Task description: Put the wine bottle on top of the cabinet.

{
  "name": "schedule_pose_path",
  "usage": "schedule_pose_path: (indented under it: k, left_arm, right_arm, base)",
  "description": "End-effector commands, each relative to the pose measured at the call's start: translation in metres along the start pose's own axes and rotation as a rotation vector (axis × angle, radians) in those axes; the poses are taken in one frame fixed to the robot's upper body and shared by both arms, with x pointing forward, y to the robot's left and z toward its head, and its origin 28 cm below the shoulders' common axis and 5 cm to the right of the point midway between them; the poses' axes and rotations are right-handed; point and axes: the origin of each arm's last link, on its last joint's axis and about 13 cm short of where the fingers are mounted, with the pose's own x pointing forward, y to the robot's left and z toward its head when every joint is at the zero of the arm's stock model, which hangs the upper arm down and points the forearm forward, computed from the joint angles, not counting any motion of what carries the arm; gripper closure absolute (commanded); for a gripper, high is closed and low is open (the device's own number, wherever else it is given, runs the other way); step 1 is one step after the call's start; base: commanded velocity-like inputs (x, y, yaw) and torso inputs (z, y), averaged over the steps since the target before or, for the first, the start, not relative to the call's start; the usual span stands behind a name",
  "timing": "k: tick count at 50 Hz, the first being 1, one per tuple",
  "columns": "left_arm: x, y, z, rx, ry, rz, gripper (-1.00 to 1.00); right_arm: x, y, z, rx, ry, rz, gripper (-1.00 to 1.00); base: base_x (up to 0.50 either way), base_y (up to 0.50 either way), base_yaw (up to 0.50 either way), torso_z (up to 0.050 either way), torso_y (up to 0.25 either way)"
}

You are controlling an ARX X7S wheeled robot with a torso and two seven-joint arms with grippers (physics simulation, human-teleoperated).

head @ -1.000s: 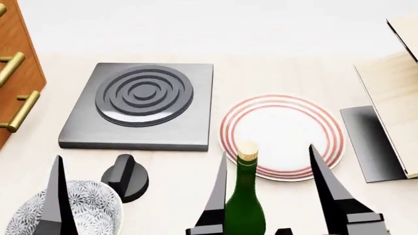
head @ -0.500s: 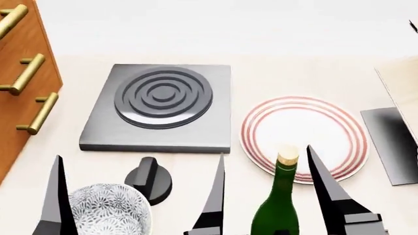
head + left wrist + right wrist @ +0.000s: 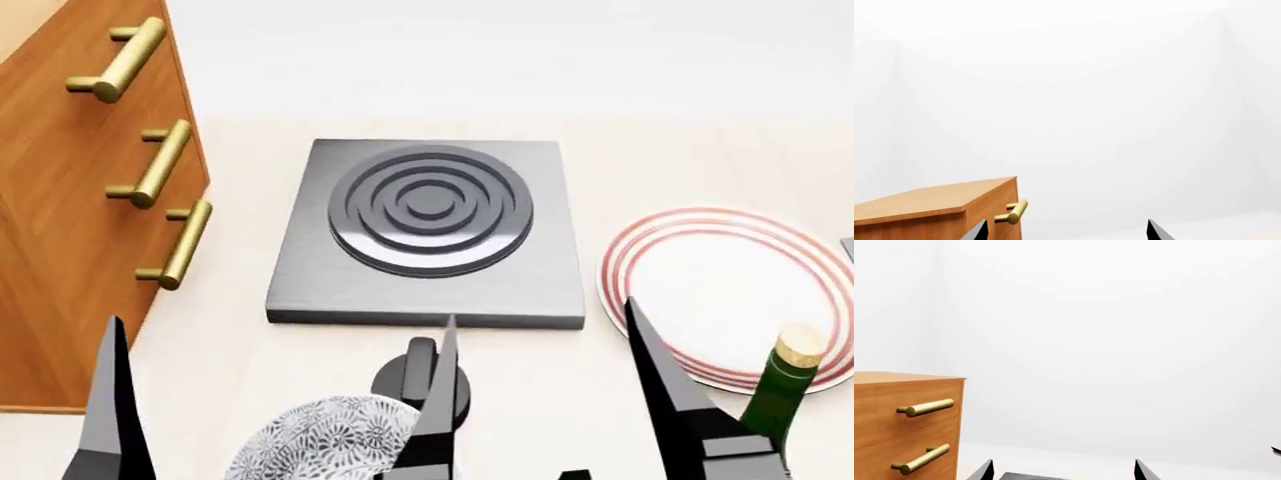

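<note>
The wine bottle (image 3: 778, 392), dark green with a tan cork, stands on the table at the lower right of the head view. It is just outside the right finger (image 3: 674, 400) of my right gripper (image 3: 541, 310), which is open and empty. The orange-brown cabinet (image 3: 67, 220) with brass handles stands at the left. It also shows in the left wrist view (image 3: 927, 205) and the right wrist view (image 3: 894, 410). Only one finger (image 3: 114, 410) of my left gripper shows in the head view. In the left wrist view the left gripper (image 3: 1067, 232) is open and empty.
A dark square hob plate (image 3: 427, 230) lies in the middle of the table, with a black knob (image 3: 420, 375) in front of it. A patterned bowl (image 3: 327, 440) sits between my grippers. A red-ringed white plate (image 3: 721, 290) lies at the right.
The whole view has swung left: the cabinet came further in and everything slid right. The bottle, between my right fingers before, now stands to the right of them. The pale box has left the view.
</note>
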Motion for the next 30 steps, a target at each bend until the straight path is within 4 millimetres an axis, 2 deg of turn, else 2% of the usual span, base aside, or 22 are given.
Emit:
schedule_pose_path:
  k: [1, 11, 20, 30]
  left_arm:
    - [0.000, 0.000, 0.001, -0.002, -0.001, 0.000, -1.00]
    - [0.000, -0.005, -0.004, -0.005, 0.010, -0.017, -1.00]
    - [0.000, -0.004, -0.003, -0.011, 0.012, -0.016, -1.00]
    - [0.000, -0.004, -0.004, -0.014, 0.017, -0.011, -1.00]
  right_arm:
    - [0.000, -0.001, -0.001, 0.008, 0.005, -0.007, -1.00]
    - [0.000, -0.012, -0.005, -0.064, 0.009, -0.090, -1.00]
    - [-0.012, -0.031, -0.023, -0.093, 0.089, -0.180, -1.00]
    - [-0.024, -0.044, -0.034, -0.118, 0.136, -0.247, -1.00]
  base:
    - [0.00, 0.00, 0.00, 0.000, 0.000]
    - [0.00, 0.00, 0.00, 0.000, 0.000]
    - [0.00, 0.00, 0.00, 0.000, 0.000]
    - [0.00, 0.00, 0.00, 0.000, 0.000]
